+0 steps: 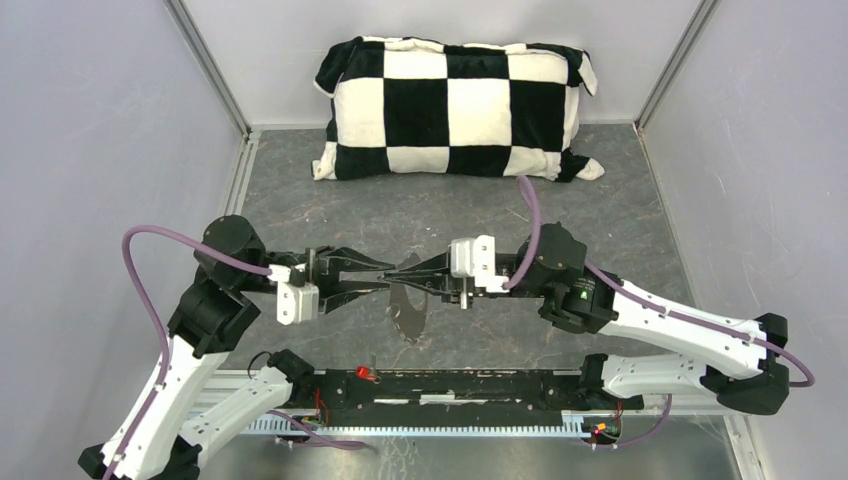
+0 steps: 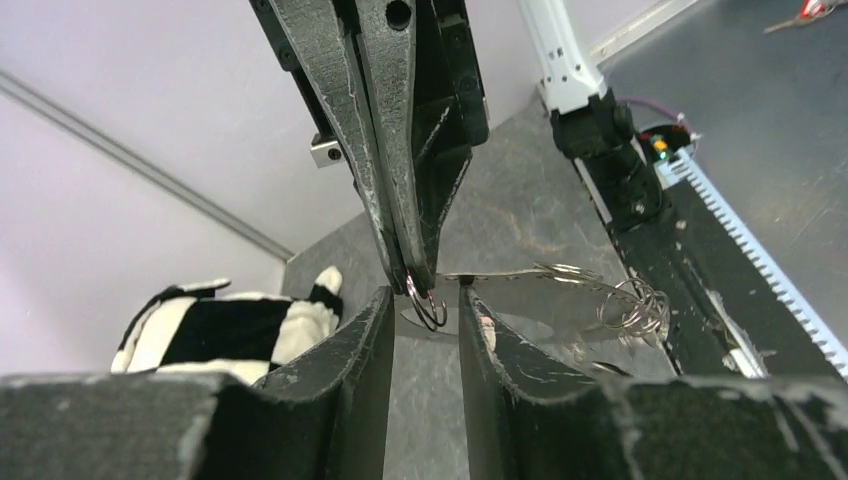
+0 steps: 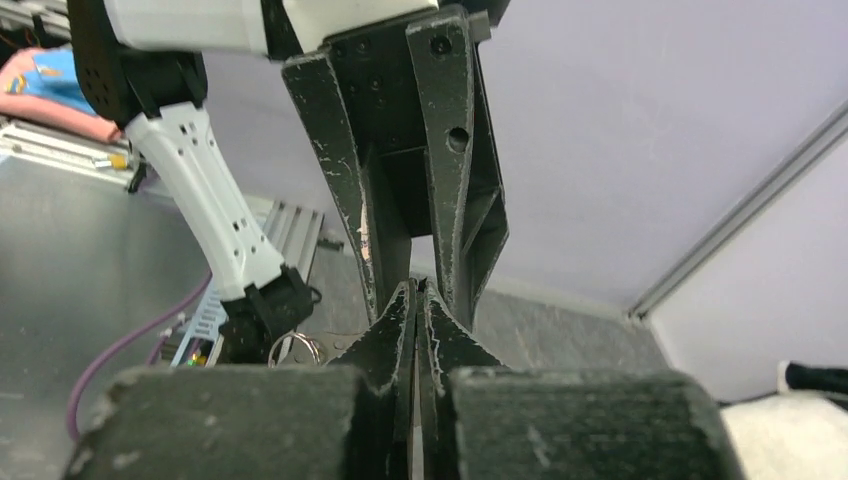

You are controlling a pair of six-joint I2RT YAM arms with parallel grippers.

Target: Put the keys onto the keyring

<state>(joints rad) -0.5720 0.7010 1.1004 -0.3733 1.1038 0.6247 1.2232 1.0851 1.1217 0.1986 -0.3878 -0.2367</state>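
The keyring (image 1: 410, 312), a thin grey plate fringed with small metal rings (image 2: 630, 305), hangs above the table's middle. My right gripper (image 1: 402, 273) is shut on its upper edge; in the right wrist view its fingers (image 3: 400, 320) are pressed together. My left gripper (image 1: 388, 275) faces it tip to tip. It stands open, its fingers (image 2: 365, 340) either side of the right gripper's tips (image 2: 420, 283) and touching nothing. One key with a red tag (image 1: 366, 374) lies on the black base rail at the near edge.
A black-and-white checkered cushion (image 1: 455, 108) lies against the back wall. Grey walls close in both sides. The black rail (image 1: 480, 385) between the arm bases runs along the front edge.
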